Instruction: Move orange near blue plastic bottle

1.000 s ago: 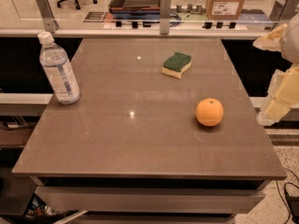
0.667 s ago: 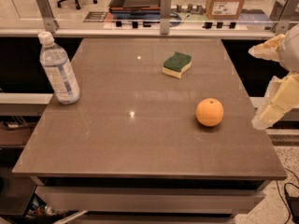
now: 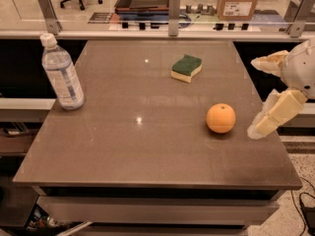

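Note:
The orange [image 3: 220, 118] lies on the brown table [image 3: 123, 146], right of the middle and toward the front. The clear water bottle [image 3: 61, 73] with a white cap stands upright at the table's left edge, far from the orange. My gripper [image 3: 254, 97] comes in from the right edge of the view, just right of the orange and higher than it. It is open and holds nothing; its cream fingers [image 3: 273, 116] are spread wide, one above the other, and do not touch the orange.
A green-and-yellow sponge [image 3: 186, 68] lies at the back of the table, right of centre. A railing with metal posts [image 3: 173, 8] runs behind the table. A cardboard box [image 3: 238, 0] stands beyond it.
My gripper has moved left and further into view, closing in on the orange. The orange, bottle and sponge have not moved.

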Controlling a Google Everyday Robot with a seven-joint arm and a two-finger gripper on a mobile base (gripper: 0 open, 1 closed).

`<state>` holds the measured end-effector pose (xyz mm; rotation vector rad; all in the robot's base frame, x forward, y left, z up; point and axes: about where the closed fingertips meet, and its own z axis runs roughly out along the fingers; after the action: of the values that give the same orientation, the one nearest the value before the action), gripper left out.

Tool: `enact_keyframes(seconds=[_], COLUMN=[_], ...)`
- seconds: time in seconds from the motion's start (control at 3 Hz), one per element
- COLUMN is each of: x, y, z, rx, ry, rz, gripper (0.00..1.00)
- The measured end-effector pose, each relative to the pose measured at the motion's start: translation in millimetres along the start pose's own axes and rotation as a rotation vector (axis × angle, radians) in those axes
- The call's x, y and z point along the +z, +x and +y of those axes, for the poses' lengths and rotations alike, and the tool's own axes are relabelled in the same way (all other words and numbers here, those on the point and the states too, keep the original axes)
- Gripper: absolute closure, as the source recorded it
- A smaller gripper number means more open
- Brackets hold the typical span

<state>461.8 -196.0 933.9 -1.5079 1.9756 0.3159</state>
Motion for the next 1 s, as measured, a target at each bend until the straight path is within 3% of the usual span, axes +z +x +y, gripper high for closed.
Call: enact_keyframes(seconds=[1.0], x=[51.0], y=[18.9], z=[-16.1], rx=[0.042], ry=[0.032], rz=[-0.15], gripper=[0.0])
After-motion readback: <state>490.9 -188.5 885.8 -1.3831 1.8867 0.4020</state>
